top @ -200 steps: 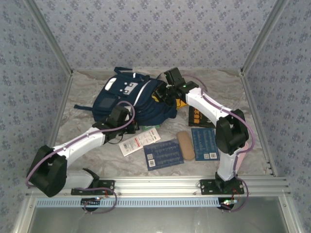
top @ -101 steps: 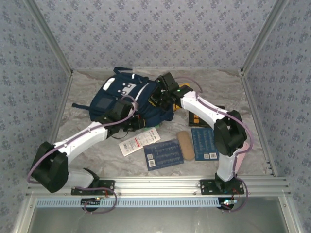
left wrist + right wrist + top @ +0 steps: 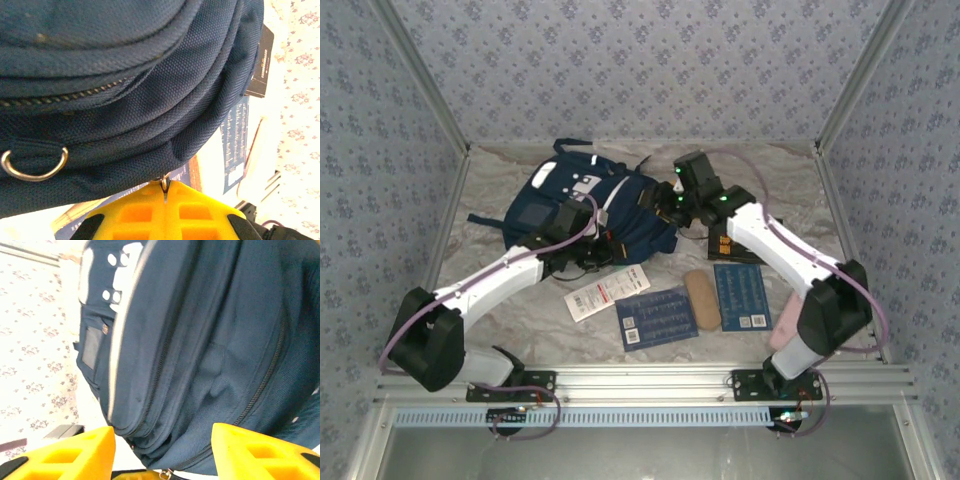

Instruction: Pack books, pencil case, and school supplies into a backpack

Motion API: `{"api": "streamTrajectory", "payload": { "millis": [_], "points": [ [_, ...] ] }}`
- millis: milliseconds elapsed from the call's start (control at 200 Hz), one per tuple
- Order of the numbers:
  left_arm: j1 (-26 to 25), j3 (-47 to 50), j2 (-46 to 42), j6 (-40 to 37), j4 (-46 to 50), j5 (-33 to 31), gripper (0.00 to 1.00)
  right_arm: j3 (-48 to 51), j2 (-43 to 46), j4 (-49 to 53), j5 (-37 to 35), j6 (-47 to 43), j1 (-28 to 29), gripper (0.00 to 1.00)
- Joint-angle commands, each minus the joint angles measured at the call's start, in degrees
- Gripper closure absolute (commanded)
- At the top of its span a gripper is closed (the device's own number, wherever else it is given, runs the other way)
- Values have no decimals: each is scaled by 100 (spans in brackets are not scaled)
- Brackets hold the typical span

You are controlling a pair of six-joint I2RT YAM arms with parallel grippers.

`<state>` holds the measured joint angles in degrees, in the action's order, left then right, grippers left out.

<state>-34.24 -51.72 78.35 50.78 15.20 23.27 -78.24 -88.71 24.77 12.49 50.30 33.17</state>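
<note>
The navy backpack (image 3: 582, 196) lies at the back of the table. My left gripper (image 3: 592, 254) is at its near edge. In the left wrist view it (image 3: 165, 186) is shut on a small metal zipper pull (image 3: 164, 181) of the backpack (image 3: 125, 75). My right gripper (image 3: 662, 202) hovers at the bag's right side, open, with the backpack (image 3: 200, 340) between its yellow fingers (image 3: 70, 452). Two dark blue books (image 3: 657, 318) (image 3: 741, 296), the tan pencil case (image 3: 700, 298), the black book (image 3: 728, 245) and the white packet (image 3: 607, 293) lie on the table. The orange book and green pack are hidden.
Crinkled pale paper (image 3: 520, 330) covers the table. Patterned walls close in the left, back and right sides. An aluminium rail (image 3: 650, 380) runs along the near edge. A metal D-ring (image 3: 35, 162) hangs from the backpack's side.
The right arm has swung its elbow out to the right and its gripper has drawn back a little from the backpack. The left gripper stays at the bag's near edge.
</note>
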Motion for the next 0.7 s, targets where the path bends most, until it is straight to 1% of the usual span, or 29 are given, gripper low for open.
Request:
{"api": "streamTrajectory", "payload": {
  "millis": [0,40,100,145,190,245,305,360,465,525,595,695],
  "points": [
    [127,-128,130,458,-314,572,100,492,638,-211,-481,-1364,9,51],
    [159,-132,169,515,-382,646,100,897,917,-631,-462,-1739,30,52],
    [178,-161,220,571,-436,711,100,1840,1460,-1622,-636,-2257,212,54],
    [202,-195,264,599,-447,766,100,2472,1861,-2401,-900,-2832,457,56],
    [224,-228,307,617,-459,822,100,3061,2177,-3066,-950,-3589,710,57],
    [262,-253,345,634,-472,884,100,3389,2328,-3345,-912,-4318,1008,60],
    [318,-259,377,656,-477,977,100,3523,2271,-3305,-820,-5031,1267,69],
    [361,-245,392,699,-503,1056,100,3676,2153,-3349,-913,-5665,1559,75],
    [440,-198,427,754,-567,1192,100,4141,1838,-3901,-1312,-6675,2041,80],
    [468,-164,440,783,-601,1245,100,4470,1656,-4664,-1561,-7106,2205,80],
    [489,-139,470,821,-650,1329,100,4786,1419,-5498,-1876,-7327,2273,74],
    [506,-88,518,913,-763,1404,100,5009,979,-6409,-2035,-7530,2290,69]
  ]
}}
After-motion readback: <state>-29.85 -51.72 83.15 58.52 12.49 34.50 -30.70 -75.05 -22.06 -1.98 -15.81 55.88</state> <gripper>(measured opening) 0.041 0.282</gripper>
